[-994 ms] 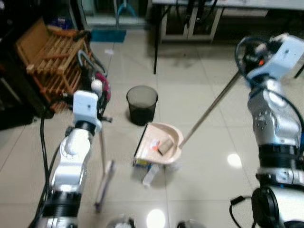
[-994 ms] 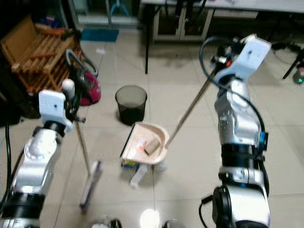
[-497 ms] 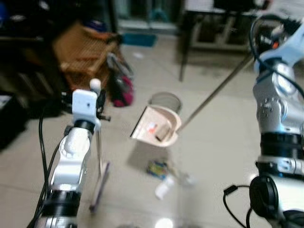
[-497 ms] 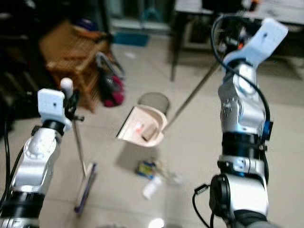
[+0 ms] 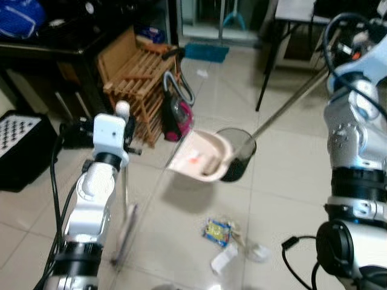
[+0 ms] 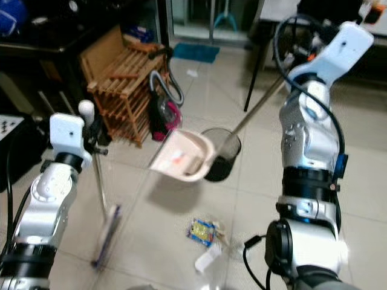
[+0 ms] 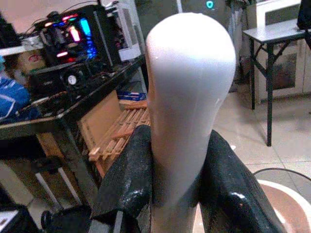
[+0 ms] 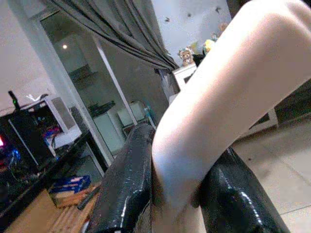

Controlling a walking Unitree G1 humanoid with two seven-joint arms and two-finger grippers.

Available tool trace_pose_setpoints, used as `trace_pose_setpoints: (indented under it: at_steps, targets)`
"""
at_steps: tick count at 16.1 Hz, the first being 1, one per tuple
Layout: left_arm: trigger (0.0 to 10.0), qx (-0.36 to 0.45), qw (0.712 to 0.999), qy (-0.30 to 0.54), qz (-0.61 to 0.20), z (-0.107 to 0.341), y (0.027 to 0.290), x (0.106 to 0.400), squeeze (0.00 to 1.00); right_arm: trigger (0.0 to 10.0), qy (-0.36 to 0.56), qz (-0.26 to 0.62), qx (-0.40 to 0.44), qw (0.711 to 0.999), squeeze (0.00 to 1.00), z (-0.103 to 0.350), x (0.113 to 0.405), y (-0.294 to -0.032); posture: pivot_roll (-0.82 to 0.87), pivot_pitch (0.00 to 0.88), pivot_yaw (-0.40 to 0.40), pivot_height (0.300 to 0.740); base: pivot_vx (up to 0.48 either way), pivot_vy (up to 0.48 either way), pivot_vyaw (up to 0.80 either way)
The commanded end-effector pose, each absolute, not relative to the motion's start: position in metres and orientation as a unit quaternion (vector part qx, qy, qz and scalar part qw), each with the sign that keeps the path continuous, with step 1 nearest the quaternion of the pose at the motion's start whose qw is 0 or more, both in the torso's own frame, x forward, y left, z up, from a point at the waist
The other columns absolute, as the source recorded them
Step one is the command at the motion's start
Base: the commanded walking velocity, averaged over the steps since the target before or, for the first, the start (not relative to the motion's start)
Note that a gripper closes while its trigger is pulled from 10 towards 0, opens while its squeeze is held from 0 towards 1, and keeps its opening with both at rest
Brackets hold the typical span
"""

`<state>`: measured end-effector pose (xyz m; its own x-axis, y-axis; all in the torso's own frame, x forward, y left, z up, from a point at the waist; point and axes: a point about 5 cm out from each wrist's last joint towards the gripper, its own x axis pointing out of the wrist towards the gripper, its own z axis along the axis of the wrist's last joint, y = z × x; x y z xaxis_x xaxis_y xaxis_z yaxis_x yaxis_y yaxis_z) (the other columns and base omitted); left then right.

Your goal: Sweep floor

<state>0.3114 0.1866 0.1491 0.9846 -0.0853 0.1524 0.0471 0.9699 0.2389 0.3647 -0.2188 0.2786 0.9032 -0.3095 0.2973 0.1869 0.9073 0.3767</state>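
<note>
1. Glossy beige tiled floor [image 5: 284, 181], a slatted wooden rack [image 5: 136, 78] and a red vacuum cleaner [image 5: 176, 112] at the back left, a dark-legged table [image 5: 284, 36] beyond.
2. The left gripper [image 7: 170, 160] pinches the rounded white top of the broom handle [image 7: 187, 87], which stands squarely between the two black fingers [image 7: 124, 179], both pressed against it.
3. From there the thin broom pole runs down to the flat broom head [image 5: 124, 232], resting on the tiles beside the left arm.
4. The right gripper [image 8: 170, 184] clamps the pale handle of the long-handled dustpan [image 8: 228, 92]; the handle fills the gap between its fingers.
5. The cream plastic dustpan [image 5: 202, 156] hangs raised in the air, right over the edge of the round dark mesh waste bin [image 5: 237, 154], scraps visible inside it.
6. On the floor nearer the robot lie a yellow-and-blue wrapper [image 5: 217, 231], a white bottle [image 5: 224, 258] and a clear plastic piece [image 5: 259, 251].
7. A second ago the dustpan sat low by that litter; now it is lifted across to the bin, and the camera has swung too.
</note>
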Motion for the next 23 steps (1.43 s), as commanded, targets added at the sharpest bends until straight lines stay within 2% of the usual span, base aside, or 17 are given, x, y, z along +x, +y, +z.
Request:
trace_pose_setpoints:
  at_steps: [1,5,8,17,23]
  targets:
    - [10.0,0.122,0.985,-0.107,-0.053,0.161,0.177,0.314,0.0,10.0,-0.221,-0.146,0.178,0.948,0.0,0.297,0.357,-0.231,-0.04,0.0,0.046,0.74,0.461,0.0,-0.8]
    - [10.0,0.123,0.985,-0.105,-0.058,0.16,0.176,0.314,0.0,10.0,-0.225,-0.151,0.178,0.946,0.0,0.298,0.356,-0.232,-0.04,0.0,0.047,0.74,0.464,0.0,-0.71]
    - [10.0,0.122,0.985,-0.102,-0.062,0.16,0.175,0.314,0.0,10.0,-0.227,-0.163,0.181,0.943,0.0,0.297,0.355,-0.237,-0.04,0.0,0.046,0.74,0.464,0.0,0.0]
    - [10.0,0.119,0.986,-0.081,-0.079,0.153,0.173,0.312,0.0,10.0,-0.236,-0.213,0.173,0.932,0.0,0.292,0.35,-0.252,-0.04,0.0,0.046,0.74,0.0,0.0,0.0]
    - [10.0,0.127,0.985,-0.078,-0.086,0.151,0.172,0.311,0.0,10.0,-0.254,-0.2,0.161,0.933,0.0,0.283,0.366,-0.235,-0.03,0.0,0.034,0.74,0.0,0.0,0.0]
